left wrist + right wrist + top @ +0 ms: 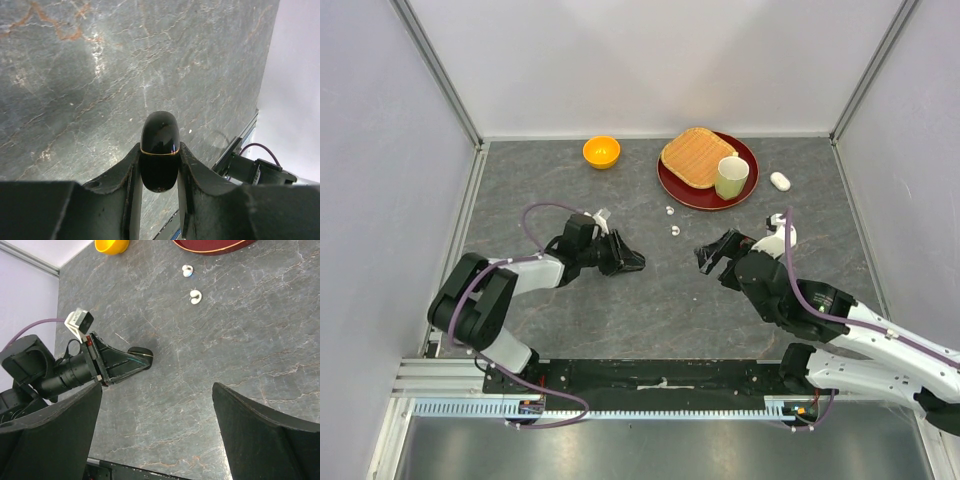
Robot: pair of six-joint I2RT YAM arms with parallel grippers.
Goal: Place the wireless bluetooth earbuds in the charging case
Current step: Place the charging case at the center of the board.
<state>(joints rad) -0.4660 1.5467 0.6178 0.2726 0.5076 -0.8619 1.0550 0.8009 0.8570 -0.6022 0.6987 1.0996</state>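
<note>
left pincer (632, 264) pinching one glossy black oval case with a gold seam (160, 135) | right pincer (716, 250) spread wide, facing it | two small white earbuds (675, 230) loose on the grey stone tabletop (660, 300), just beyond both pincers | farther: one dark-red round plate (700, 203) bearing one woven tan tray (695, 155) and one cream cup (731, 177) | one white oval case (780, 181) beyond right pincer | one orange bowl (601, 151) beyond left pincer

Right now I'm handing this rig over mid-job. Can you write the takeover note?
Left hand: shut on the black case, which is closed.
Right hand: open and empty.
Two white earbuds lie loose on the table near the red plate. The white case lies right of the plate. No black earbuds are in view.
Done: black case picked up.
Left: open a case and seat the earbuds.
</note>
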